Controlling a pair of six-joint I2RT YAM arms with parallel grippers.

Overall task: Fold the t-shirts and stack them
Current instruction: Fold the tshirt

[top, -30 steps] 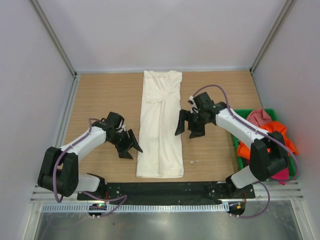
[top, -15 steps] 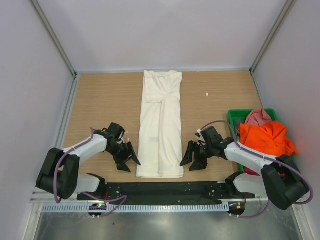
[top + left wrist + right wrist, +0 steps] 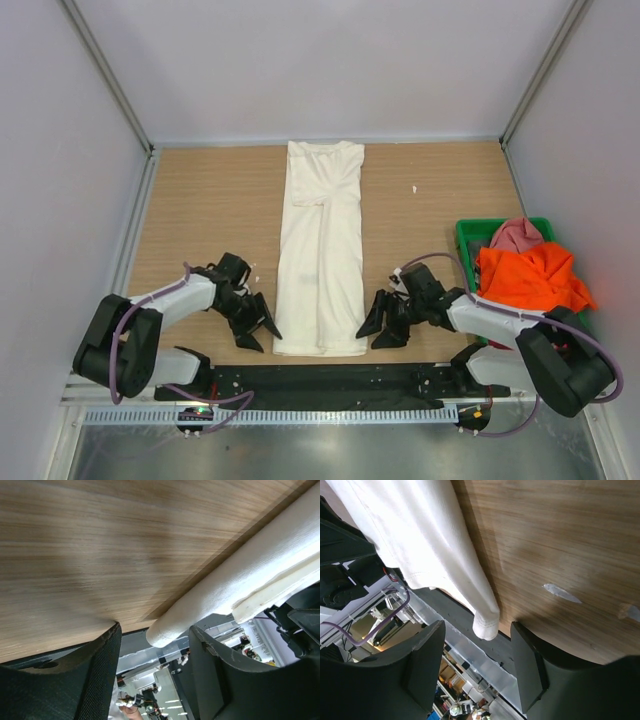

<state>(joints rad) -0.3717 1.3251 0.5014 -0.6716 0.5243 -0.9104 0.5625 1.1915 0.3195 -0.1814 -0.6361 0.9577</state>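
Note:
A cream-white t-shirt (image 3: 322, 245) lies folded into a long narrow strip down the middle of the table, collar end far, hem end near. My left gripper (image 3: 255, 329) stands open just left of the strip's near left corner (image 3: 165, 630), which sits between its spread fingers without being pinched. On the other side, my right gripper (image 3: 382, 322) is open too, with the near right corner (image 3: 486, 625) between its jaws and untouched. Orange (image 3: 530, 275) and dusty pink (image 3: 518, 235) t-shirts are heaped in the bin at the right.
A green plastic bin (image 3: 470, 240) stands at the right edge, holding the coloured shirts. The table's black front rail (image 3: 320, 378) runs just on the near side of both grippers. A small white scrap (image 3: 414, 188) lies on the wood at the far right.
Both grippers have come toward the near end of the white strip; the right one travelled from mid-strip to the near right corner and narrowed its jaws. The orange shirt in the bin has come into fuller view.

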